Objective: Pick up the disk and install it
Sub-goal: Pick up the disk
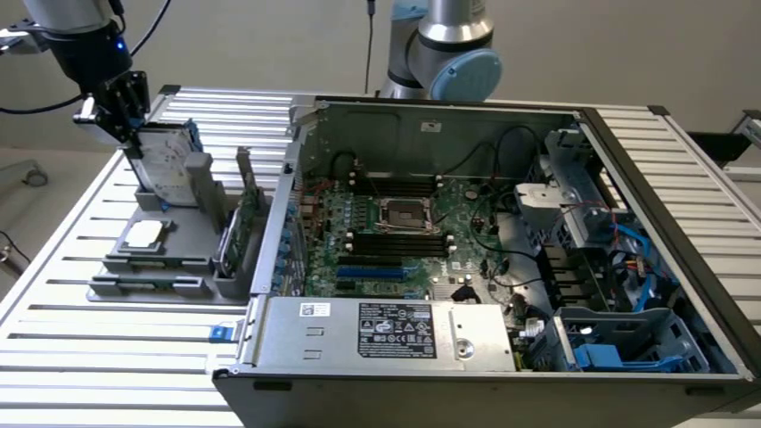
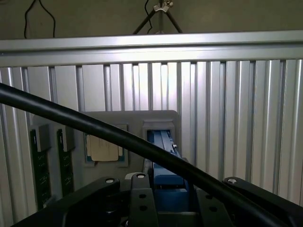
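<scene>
Silver-grey framed in blue, the disk (image 1: pixel 167 160) stands upright at the grey holder (image 1: pixel 149 260) on the slatted surface (image 1: pixel 71 325), at the exterior view's left; narrow fingers (image 1: pixel 120 113) clamp its top edge. In the wrist view, the disk's blue frame (image 2: pixel 166 182) sits between the black fingers (image 2: pixel 138 196).

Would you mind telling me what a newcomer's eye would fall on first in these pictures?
The open computer case dominates the exterior view's middle and right, with its green motherboard exposed. At the exterior view's upper left, the gripper is at the top end of the disk, which stands upright in a grey fixture on the slatted table.
</scene>
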You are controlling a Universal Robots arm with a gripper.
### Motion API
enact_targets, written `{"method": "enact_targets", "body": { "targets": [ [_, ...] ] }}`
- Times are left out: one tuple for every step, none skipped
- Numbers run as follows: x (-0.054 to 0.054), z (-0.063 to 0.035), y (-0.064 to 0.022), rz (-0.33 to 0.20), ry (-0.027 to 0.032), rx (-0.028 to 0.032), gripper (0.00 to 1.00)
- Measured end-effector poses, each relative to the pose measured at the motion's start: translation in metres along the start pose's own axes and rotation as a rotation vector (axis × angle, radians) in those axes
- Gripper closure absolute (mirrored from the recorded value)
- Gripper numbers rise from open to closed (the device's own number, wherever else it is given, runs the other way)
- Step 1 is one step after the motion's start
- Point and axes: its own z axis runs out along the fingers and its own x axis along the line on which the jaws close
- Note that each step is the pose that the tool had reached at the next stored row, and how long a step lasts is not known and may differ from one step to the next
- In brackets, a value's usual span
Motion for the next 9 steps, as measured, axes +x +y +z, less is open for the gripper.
{"method": "enact_targets", "body": {
  "targets": [
    [0.000, -0.0008, 0.0000, 0.000, 0.0000, 0.0000, 0.67],
    [0.000, -0.0018, 0.0000, 0.000, 0.0000, 0.0000, 0.67],
    [0.000, -0.0029, 0.0000, 0.000, 0.0000, 0.0000, 0.67],
    [0.000, -0.0041, -0.0001, 0.000, 0.0000, 0.0001, 0.67],
    [0.000, -0.0055, -0.0001, 0.000, 0.0000, 0.0001, 0.67],
    [0.000, -0.0071, -0.0001, 0.000, 0.0000, 0.0000, 0.67],
    [0.000, -0.0089, -0.0001, 0.000, 0.0000, 0.0001, 0.67],
    [0.000, -0.0107, -0.0001, 0.000, 0.0001, 0.0000, 0.67],
    [0.000, -0.0129, -0.0001, 0.000, 0.0000, 0.0000, 0.67]
  ]
}}
